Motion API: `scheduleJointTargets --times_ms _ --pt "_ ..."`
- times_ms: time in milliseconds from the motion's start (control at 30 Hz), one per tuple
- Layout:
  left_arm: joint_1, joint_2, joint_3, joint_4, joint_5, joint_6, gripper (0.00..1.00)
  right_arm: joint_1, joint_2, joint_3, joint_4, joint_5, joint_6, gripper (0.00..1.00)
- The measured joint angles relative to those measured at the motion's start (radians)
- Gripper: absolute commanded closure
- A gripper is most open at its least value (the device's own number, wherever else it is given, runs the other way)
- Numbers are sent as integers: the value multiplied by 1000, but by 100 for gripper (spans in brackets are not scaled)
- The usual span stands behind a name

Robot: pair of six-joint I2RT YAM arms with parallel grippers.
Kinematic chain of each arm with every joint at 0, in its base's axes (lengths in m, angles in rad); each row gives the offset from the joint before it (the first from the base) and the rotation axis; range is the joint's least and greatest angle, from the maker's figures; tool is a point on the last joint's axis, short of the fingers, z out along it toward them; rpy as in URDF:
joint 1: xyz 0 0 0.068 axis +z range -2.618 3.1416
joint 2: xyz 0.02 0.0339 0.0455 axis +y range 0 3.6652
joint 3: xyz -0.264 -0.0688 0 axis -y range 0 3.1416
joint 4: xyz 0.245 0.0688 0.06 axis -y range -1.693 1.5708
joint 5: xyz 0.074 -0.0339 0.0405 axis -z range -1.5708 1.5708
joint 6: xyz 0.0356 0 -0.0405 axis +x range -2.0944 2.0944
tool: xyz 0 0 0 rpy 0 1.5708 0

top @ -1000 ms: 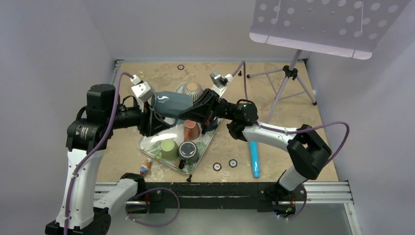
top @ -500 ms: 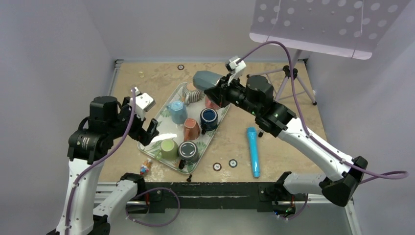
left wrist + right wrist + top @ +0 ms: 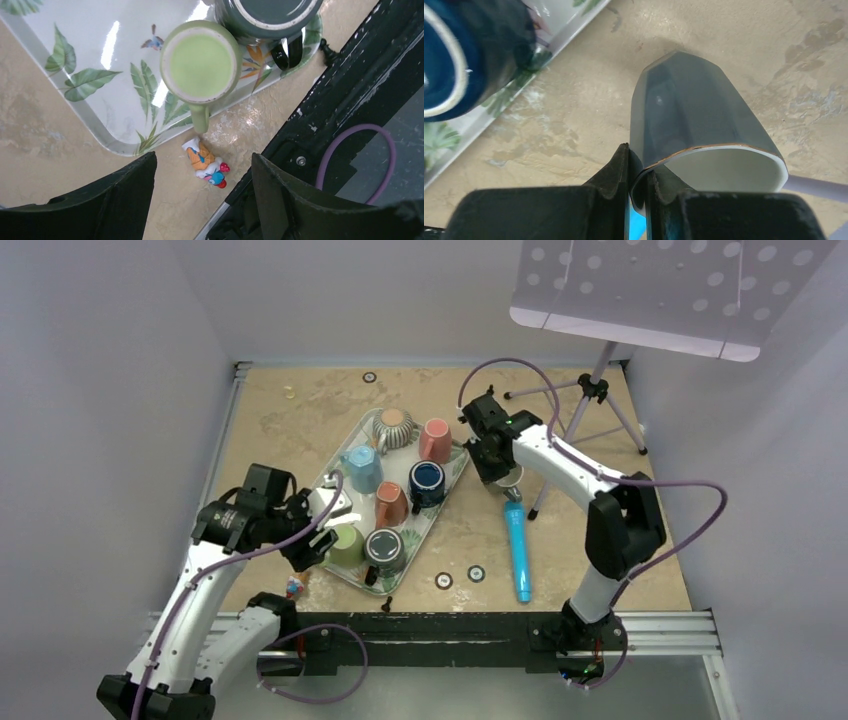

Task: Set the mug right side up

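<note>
The grey-blue faceted mug (image 3: 689, 115) has its white mouth facing up. Its base is at the table just right of the tray; in the top view only its rim (image 3: 509, 477) shows under the arm. My right gripper (image 3: 638, 160) is shut on the mug's rim, one finger inside and one outside; it also shows in the top view (image 3: 497, 468). My left gripper (image 3: 202, 157) is open and empty. It hangs above the tray's near left corner in the top view (image 3: 325, 530), over a green mug (image 3: 201, 62).
The leaf-patterned tray (image 3: 335, 498) holds several mugs: green (image 3: 346, 540), dark grey (image 3: 385, 548), orange (image 3: 390, 505), dark blue (image 3: 427, 480), light blue, pink, striped. A blue cylinder (image 3: 518, 550) lies right of the tray. A small toy (image 3: 207, 162) lies by the front rail. A tripod (image 3: 590, 390) stands far right.
My right arm carried the grey-blue mug from over the tray down to the table right of it. My left arm let it go and pulled back to the tray's near left corner.
</note>
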Motion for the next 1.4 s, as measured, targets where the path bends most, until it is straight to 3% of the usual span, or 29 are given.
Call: scheduleJointTargets --times_ms 200,333,567,667,767,833,900,933,1233,1400 --pt "-86 20 -124 59 -60 42 29 -34 151 101 -63 -10 -46 97" --pt "-92 37 -191 112 -91 65 27 -43 180 140 -62 -27 -75 74" --pt "-96 69 -237 199 -122 85 30 -49 185 181 -48 -32 -106 53" --pt "-98 105 -253 257 -124 85 40 -49 182 187 -39 -32 -110 49" --pt "-105 161 -269 302 -126 86 58 -48 167 187 -35 -32 -110 48" --pt "-109 194 -272 317 -127 90 73 -48 135 178 -23 -32 -110 48" --pt "-109 211 -274 323 -127 94 97 -48 90 164 -10 -35 -110 48" --pt "-109 213 -275 327 -128 92 100 -48 67 157 -1 -37 -110 48" --pt "-108 156 -247 235 -141 82 100 -48 -76 76 69 -50 -110 48" --pt "-99 85 -33 106 -147 -8 100 -44 -230 -31 183 -113 -82 34"
